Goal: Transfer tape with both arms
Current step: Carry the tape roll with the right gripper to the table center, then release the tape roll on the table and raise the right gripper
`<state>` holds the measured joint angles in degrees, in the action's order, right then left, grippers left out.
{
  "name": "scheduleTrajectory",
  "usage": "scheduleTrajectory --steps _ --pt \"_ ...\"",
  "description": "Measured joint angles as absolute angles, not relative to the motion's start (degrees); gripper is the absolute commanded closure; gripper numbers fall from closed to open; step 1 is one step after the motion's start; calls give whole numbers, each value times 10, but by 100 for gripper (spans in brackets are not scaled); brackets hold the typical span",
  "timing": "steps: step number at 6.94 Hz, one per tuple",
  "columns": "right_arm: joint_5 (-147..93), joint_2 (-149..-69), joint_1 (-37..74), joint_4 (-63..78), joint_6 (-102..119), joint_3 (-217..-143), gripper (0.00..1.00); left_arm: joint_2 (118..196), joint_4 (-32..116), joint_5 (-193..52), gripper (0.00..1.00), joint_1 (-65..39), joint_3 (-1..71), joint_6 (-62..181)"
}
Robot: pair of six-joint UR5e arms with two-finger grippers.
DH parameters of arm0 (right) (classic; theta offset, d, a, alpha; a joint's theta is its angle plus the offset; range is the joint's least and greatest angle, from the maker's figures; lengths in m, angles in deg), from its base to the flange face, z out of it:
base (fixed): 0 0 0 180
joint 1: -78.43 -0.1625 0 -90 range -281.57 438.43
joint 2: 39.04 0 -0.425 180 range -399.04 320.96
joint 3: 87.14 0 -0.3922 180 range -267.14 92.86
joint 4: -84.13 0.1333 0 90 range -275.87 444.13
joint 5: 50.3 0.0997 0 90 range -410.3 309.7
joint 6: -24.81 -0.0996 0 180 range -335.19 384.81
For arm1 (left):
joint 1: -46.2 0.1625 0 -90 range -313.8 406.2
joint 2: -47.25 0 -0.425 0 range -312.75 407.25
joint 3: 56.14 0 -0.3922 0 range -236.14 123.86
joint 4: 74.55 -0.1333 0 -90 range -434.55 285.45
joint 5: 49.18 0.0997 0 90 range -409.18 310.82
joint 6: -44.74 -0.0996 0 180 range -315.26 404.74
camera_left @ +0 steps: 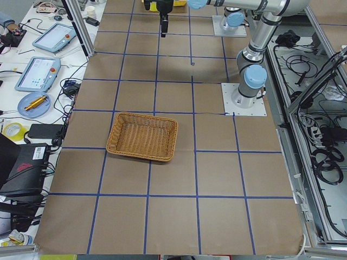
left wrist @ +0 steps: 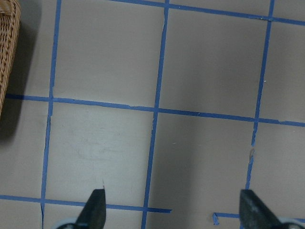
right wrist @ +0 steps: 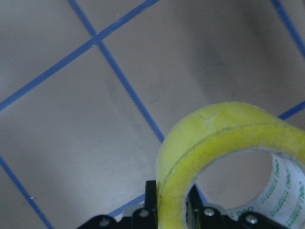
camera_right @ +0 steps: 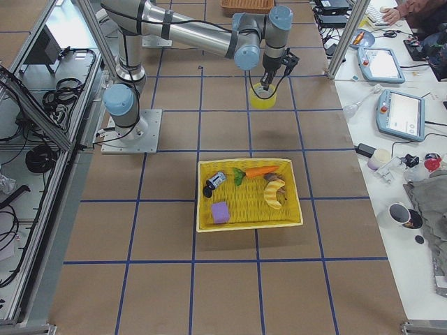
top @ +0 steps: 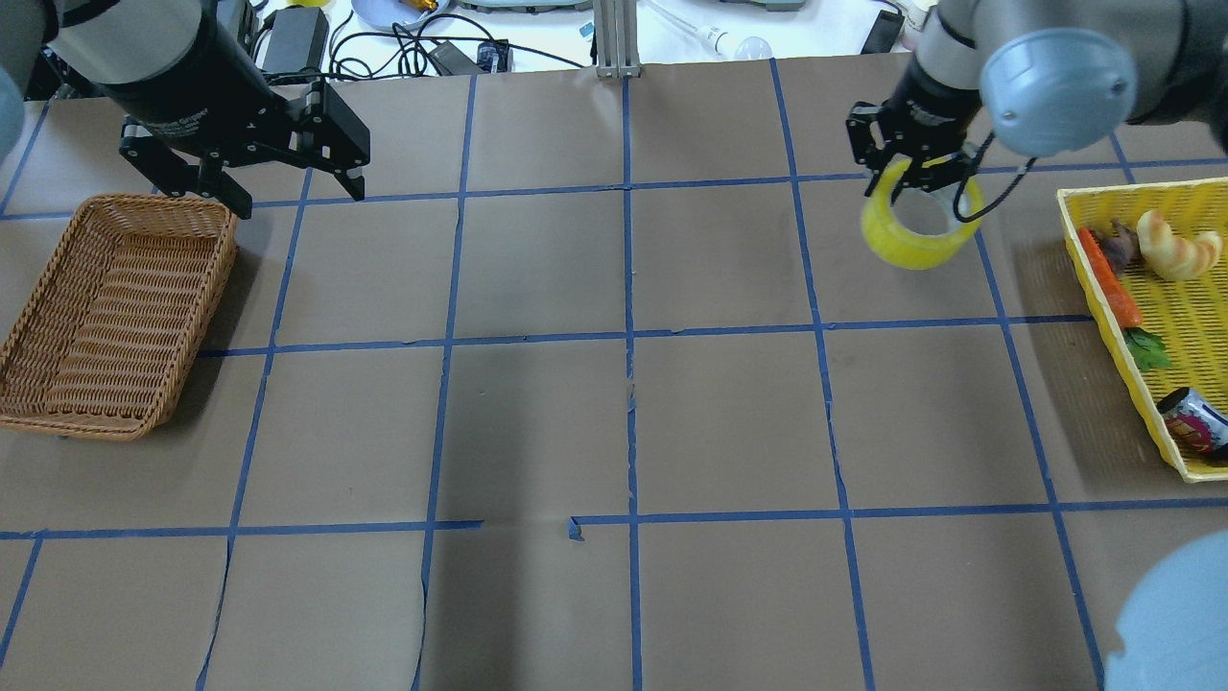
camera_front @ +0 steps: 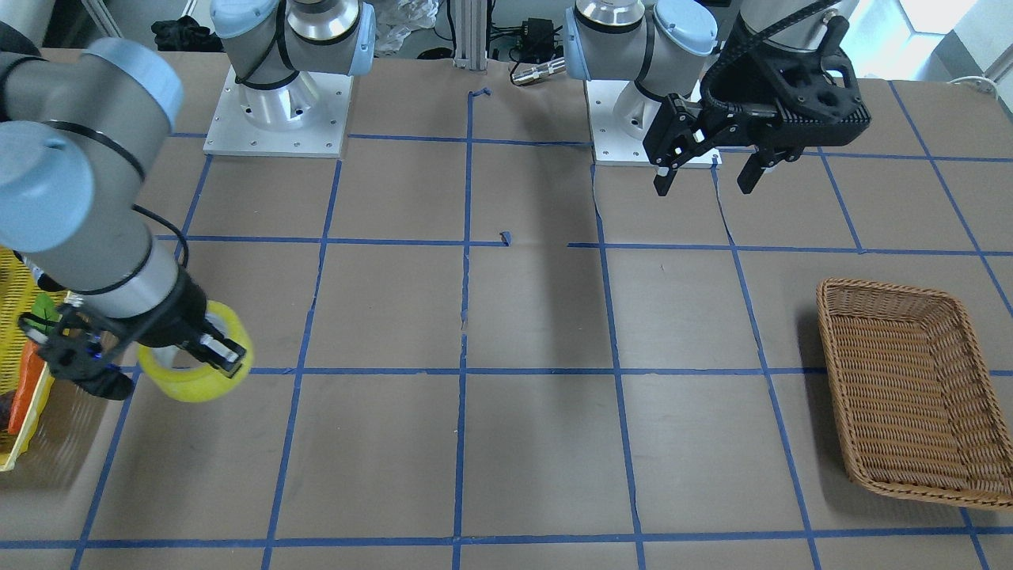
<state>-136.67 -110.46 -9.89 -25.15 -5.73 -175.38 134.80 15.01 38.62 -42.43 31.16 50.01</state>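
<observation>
The tape (camera_front: 194, 381), a yellow roll with a pale core, hangs in my right gripper (camera_front: 215, 348). The gripper is shut on the roll's wall, one finger inside the core and one outside. The roll seems to be held a little above the brown table. It also shows in the overhead view (top: 913, 242), the exterior right view (camera_right: 263, 98) and the right wrist view (right wrist: 214, 138). My left gripper (camera_front: 707, 180) is open and empty. It hovers near its arm's base and beside the wicker basket's corner in the overhead view (top: 297, 197). Its two fingertips show in the left wrist view (left wrist: 172, 195).
A brown wicker basket (camera_front: 910, 396) lies on the left arm's side (top: 106, 307). A yellow basket (top: 1142, 185) with a carrot, a croissant and a can sits beside the right arm. A blue tape grid (camera_front: 463, 370) marks the paper-covered table.
</observation>
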Motion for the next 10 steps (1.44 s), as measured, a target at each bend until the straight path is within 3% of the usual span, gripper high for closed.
scheduleTrajectory --steps 5,6,7,8,10 --pt "-1338 -943 -294 -358 -362 -1684 100 1347 150 386 0 -424 313 500" --pt "-1331 -922 -308 -364 -388 -1672 71 1347 150 386 0 -424 313 500" --pt "-1327 -908 -314 -366 -398 -1667 55 1347 150 387 0 -424 314 500" --pt "-1327 -905 -317 -365 -401 -1666 1 1347 150 386 0 -424 314 500" --pt "-1329 -917 -317 -359 -405 -1667 0 1347 150 386 0 -424 313 500"
